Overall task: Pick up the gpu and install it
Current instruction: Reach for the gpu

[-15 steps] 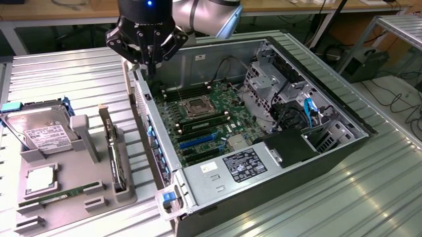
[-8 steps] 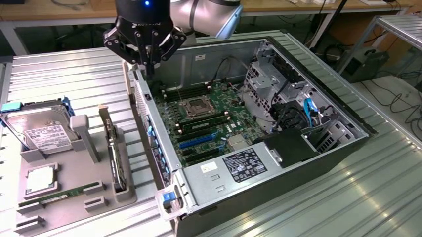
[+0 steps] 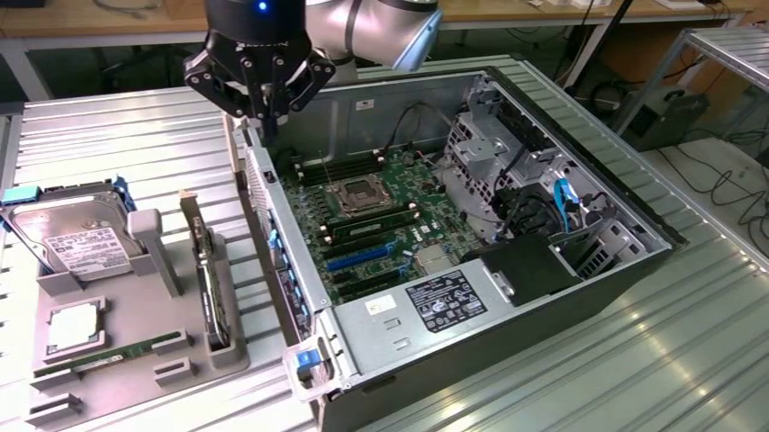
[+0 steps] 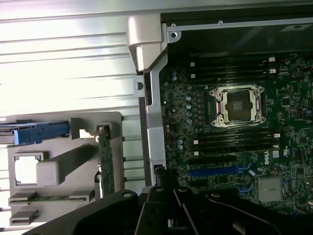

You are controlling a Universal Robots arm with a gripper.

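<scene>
The gpu [image 3: 212, 288] stands on edge in a slot of the grey holder [image 3: 121, 382], left of the open computer case [image 3: 301, 270] in the exterior view. In the wrist view the gpu [image 4: 105, 161] appears edge-on as a thin strip. My gripper [image 3: 266, 124] hangs above the far end of the case's near side wall, well beyond the gpu and apart from it. Its fingers are shut together with nothing between them. The dark gripper [image 4: 168, 198] body shows in the wrist view over the case wall.
The motherboard shows an empty CPU socket [image 3: 360, 193], memory slots and blue card slots [image 3: 358, 258]. The holder also carries a hard drive [image 3: 72, 238], a processor [image 3: 75, 328] and a memory stick [image 3: 103, 357]. Drive cages [image 3: 505, 171] and cables fill the case's right side.
</scene>
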